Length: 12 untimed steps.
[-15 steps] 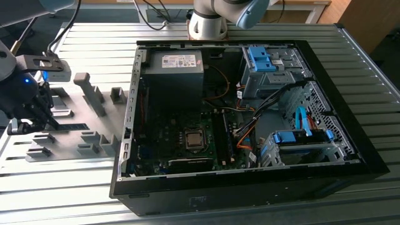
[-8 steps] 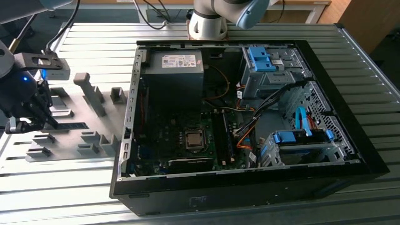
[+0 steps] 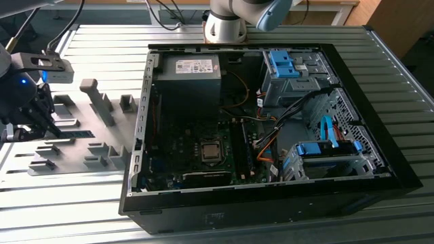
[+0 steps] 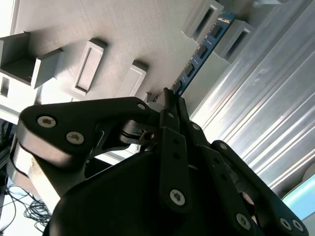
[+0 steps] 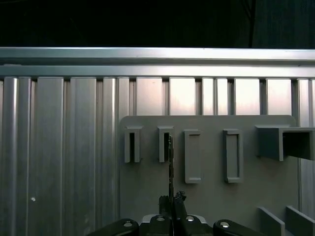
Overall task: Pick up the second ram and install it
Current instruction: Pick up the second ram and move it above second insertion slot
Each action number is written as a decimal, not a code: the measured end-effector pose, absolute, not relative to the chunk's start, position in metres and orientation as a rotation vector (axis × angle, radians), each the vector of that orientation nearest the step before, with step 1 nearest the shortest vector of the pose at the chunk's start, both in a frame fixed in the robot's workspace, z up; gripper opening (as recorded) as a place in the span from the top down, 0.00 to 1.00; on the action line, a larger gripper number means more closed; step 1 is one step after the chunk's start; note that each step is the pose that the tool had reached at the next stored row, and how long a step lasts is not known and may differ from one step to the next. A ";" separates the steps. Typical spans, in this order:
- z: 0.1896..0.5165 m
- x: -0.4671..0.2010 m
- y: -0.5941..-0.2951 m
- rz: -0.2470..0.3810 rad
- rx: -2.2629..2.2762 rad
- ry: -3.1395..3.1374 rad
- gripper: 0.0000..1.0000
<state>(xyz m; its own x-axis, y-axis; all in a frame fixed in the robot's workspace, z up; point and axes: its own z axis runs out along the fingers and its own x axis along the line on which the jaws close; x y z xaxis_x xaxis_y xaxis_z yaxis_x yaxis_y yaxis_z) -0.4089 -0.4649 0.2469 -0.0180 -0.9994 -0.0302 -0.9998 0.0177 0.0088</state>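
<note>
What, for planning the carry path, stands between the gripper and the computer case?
In the exterior view, grey upright blocks stand between the gripper, shut on the second ram, and the computer case.

Robotics lab or workshop: open computer case (image 3: 285, 206) on ribbed aluminium table (image 3: 68, 203), grey fixture plate (image 3: 78, 160), arm base (image 3: 226, 28)

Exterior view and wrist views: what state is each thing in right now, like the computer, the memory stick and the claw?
Computer case: lying on its side, open, insides showing.
Memory stick: on edge, far end between two holder blocks on the grey tray.
Gripper: shut on the memory stick's near end.
Processor chip: uncovered.
</note>
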 end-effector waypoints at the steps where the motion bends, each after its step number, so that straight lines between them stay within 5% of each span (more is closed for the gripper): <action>1: 0.247 -0.409 -0.465 0.043 -2.191 2.230 0.86; 12: 0.250 -0.409 -0.465 0.043 -2.191 2.230 0.86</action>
